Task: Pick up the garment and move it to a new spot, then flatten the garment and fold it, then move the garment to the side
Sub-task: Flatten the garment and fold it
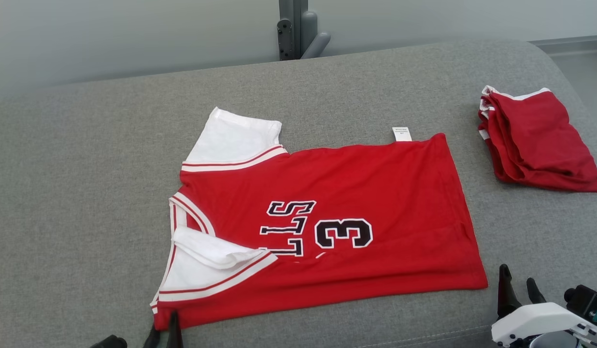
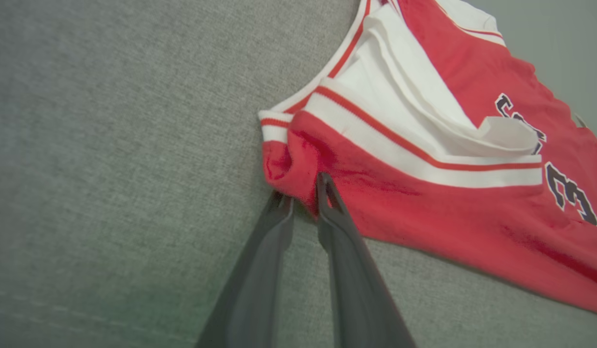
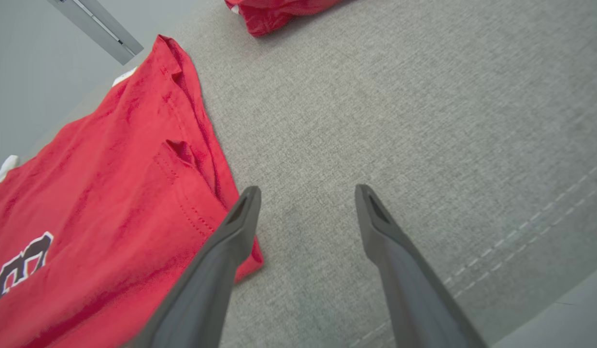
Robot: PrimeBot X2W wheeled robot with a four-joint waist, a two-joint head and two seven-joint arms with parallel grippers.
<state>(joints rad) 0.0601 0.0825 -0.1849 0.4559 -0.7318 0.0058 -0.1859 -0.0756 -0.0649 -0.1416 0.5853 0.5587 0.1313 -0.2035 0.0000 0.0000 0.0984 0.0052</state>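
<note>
The garment (image 1: 366,193) is laid flat on the grey padded surface (image 1: 86,193), its near left corner pinched by the left gripper (image 2: 302,191), while the right gripper (image 3: 305,193) is held spread just beside the hem corner.

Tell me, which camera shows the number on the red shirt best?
The head view: the 3 lies whole and sharp in the middle of the shirt. The left wrist view catches it small and slanted near the right edge; the right wrist view has it blurred, at the left edge.

Bare test room: grey padded surface (image 1: 86,193), plain wall (image 1: 134,34), metal post (image 1: 293,29).
</note>
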